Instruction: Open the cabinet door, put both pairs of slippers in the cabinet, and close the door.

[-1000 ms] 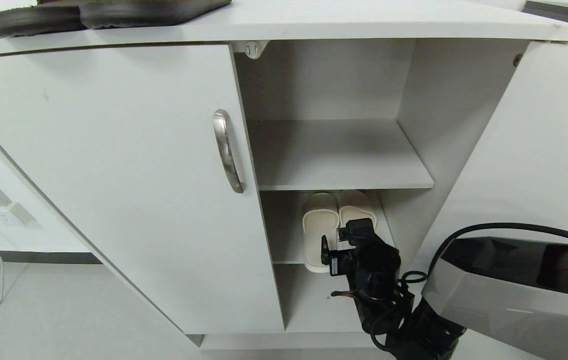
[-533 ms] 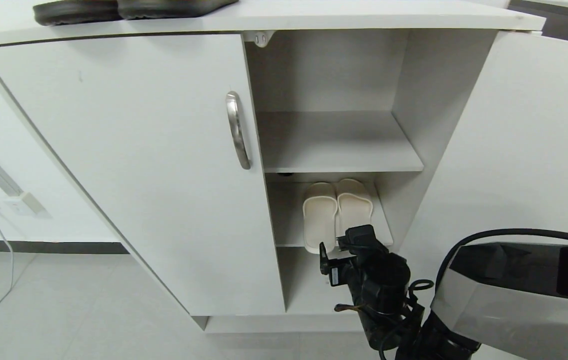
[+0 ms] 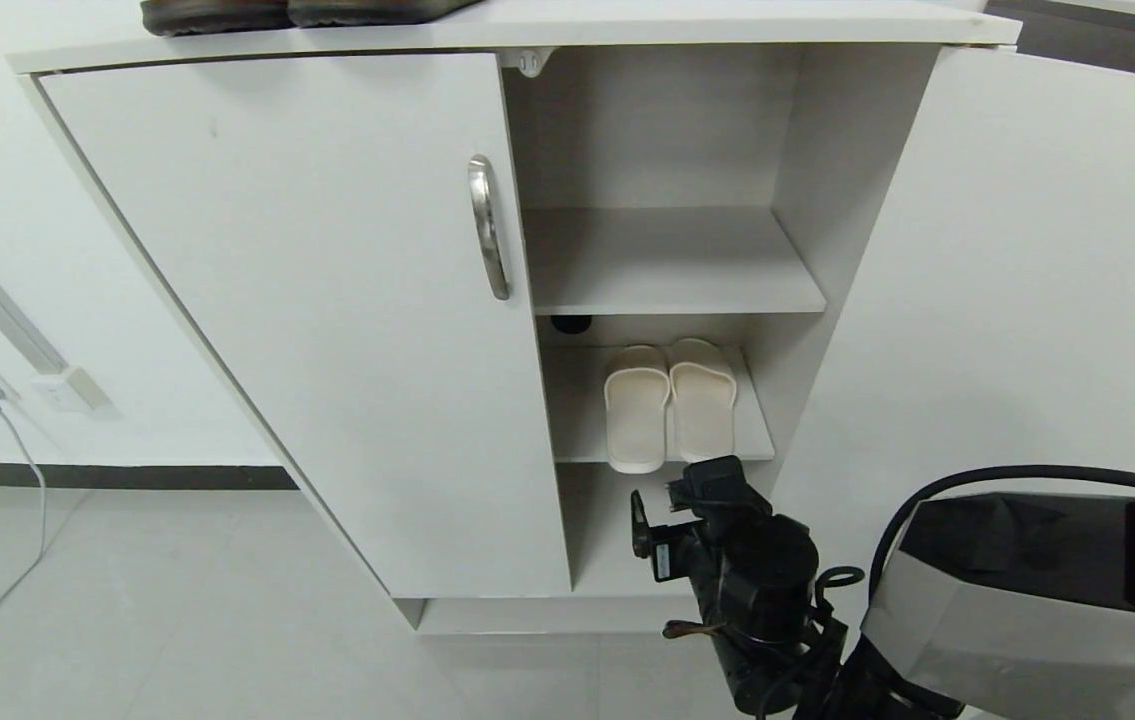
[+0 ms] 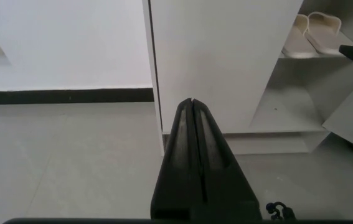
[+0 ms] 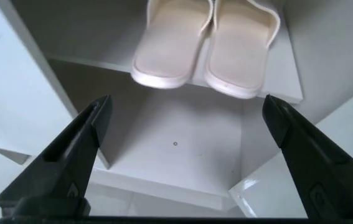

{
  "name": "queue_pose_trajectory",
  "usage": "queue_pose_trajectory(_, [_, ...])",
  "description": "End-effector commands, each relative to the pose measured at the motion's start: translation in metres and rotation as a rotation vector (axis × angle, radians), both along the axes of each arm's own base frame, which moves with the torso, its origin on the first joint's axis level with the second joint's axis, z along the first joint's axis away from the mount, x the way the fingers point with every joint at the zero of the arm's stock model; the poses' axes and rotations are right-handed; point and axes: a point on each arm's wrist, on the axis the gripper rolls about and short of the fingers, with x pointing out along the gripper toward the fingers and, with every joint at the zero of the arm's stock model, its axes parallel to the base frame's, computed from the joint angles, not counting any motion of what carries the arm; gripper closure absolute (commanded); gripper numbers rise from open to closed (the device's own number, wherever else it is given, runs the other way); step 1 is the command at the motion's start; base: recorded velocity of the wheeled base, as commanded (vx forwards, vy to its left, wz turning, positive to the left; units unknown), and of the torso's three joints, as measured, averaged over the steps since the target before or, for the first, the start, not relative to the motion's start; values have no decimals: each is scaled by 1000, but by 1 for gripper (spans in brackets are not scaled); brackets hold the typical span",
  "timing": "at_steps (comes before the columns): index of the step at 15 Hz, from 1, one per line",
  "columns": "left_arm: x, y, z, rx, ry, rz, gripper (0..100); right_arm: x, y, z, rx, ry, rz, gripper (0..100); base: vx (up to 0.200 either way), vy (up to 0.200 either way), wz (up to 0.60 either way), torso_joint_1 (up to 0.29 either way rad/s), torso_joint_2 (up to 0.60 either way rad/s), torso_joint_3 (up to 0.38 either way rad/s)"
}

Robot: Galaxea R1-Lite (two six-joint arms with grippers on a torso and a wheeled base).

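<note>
Cabinet [image 3: 857, 150] stands w/ its R door [image 3: 1047, 300] swung wide and its L door [image 3: 327, 300] shut. The cream slippers [image 3: 669, 402] lie side by side on the mid shelf [image 3: 755, 435], near ends just over its front edge, and the dark slippers [image 3: 297, 10] sit up on the cabinet top. R gripper [image 3: 672, 495] hangs in front of the btm compartment, just below the cream pair, jaws spread wide w/ nothing between them; L gripper [image 4: 192, 104] is over the floor [image 4: 70, 162] in front of the L door, fingers pressed flat together, holding nothing.
</note>
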Motion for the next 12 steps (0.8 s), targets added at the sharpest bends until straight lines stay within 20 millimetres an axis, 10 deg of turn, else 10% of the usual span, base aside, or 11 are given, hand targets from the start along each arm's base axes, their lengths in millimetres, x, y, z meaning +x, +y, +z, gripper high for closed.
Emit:
queue_pose_trajectory(1, [0,0,0,1,0,0,100,0,0,-1,-2,2,-1,0,0,0,0,0,0,0])
queue_pose_trajectory(12, [0,0,0,1,2,-12,100,-3,-4,-5,-21,22,-1,0,0,0,0,1,1,142])
